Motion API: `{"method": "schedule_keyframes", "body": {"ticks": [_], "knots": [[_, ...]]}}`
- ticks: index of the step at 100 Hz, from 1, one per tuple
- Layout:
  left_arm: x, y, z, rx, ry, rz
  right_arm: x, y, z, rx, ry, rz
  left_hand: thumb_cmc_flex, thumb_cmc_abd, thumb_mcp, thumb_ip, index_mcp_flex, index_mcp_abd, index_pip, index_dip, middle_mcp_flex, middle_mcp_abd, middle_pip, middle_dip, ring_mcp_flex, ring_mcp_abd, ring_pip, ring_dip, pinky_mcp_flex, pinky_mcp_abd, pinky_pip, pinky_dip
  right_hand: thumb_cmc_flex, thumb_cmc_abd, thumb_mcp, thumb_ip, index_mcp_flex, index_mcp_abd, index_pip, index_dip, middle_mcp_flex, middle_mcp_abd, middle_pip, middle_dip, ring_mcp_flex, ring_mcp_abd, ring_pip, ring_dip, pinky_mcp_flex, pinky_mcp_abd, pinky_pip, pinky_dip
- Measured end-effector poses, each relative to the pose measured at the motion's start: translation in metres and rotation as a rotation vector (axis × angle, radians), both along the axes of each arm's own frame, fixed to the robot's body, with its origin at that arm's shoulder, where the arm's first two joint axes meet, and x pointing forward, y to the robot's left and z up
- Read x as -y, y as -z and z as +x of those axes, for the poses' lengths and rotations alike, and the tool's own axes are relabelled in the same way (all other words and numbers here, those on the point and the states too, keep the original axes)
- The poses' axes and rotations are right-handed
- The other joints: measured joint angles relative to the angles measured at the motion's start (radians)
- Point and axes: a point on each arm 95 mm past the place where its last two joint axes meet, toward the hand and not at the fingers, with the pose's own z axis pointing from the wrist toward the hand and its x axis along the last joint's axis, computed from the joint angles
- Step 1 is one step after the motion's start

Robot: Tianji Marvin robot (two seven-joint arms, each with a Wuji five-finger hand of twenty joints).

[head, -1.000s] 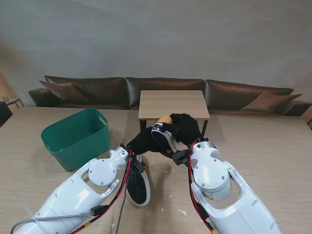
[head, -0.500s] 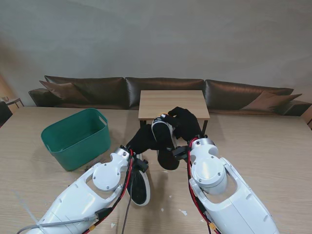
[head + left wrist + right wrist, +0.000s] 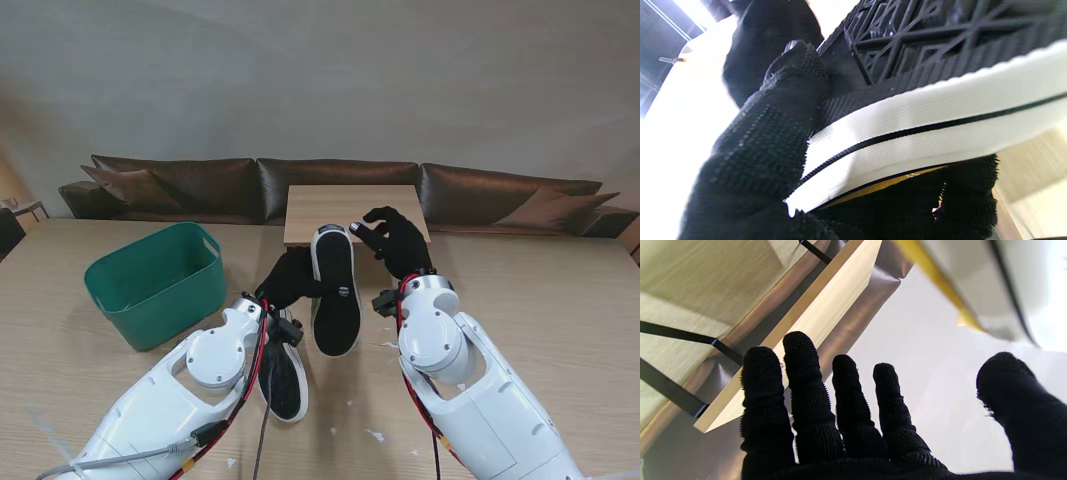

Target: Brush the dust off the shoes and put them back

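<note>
My left hand (image 3: 288,281), in a black glove, is shut on a black shoe with a white sole rim (image 3: 335,290), held sole up above the table. In the left wrist view its fingers (image 3: 773,133) press on the black tread and the white rim (image 3: 923,133). My right hand (image 3: 395,238) is raised just right of the shoe's heel, open, fingers spread and touching nothing; the right wrist view shows its gloved fingers (image 3: 813,396). The second shoe (image 3: 282,375) stands sole down on the table, nearer to me, beside my left forearm.
A green plastic basket (image 3: 155,282) stands on the table at the left. A small wooden side table (image 3: 355,212) and a dark sofa (image 3: 200,185) lie beyond the far edge. Small white specks (image 3: 375,435) dot the table near my right arm.
The right hand has let go of the shoe and lifted away to the right, fingers opening. The shoe has turned fully sole up in my left hand.
</note>
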Motion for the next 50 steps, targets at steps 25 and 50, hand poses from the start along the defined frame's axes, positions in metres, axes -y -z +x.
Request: {"method": "schedule_keyframes", "body": {"ticks": [25,50], "knots": [[-0.007,-0.01,0.001,-0.003,-0.032,-0.012,0.031,0.012,0.002,-0.034,-0.079,-0.04,0.0,0.012,0.0,0.0,0.0,0.0,0.0,0.0,0.0,0.0,0.0,0.001,0.0,-0.002,0.0,0.0,0.002,0.0,0.0,0.0,0.0,0.014,-0.094,0.0,-0.054,0.002,-0.055,-0.039,-0.051,-0.001,-0.036,-0.015,-0.041,-0.004,-0.049,-0.009,0.0,0.0,-0.083,-0.015],[-0.014,-0.016,0.004,-0.049,-0.055,-0.052,0.049,0.027,-0.013,-0.118,-0.299,-0.079,0.0,0.013,0.0,0.0,0.0,0.0,0.0,0.0,0.0,0.0,0.0,0.002,0.001,-0.002,0.0,0.0,0.002,0.0,0.0,-0.004,0.106,-0.127,-0.287,0.031,-0.145,-0.019,-0.127,-0.099,-0.183,-0.049,-0.059,-0.037,-0.132,-0.075,-0.128,-0.029,-0.001,-0.044,-0.186,-0.015]]}}
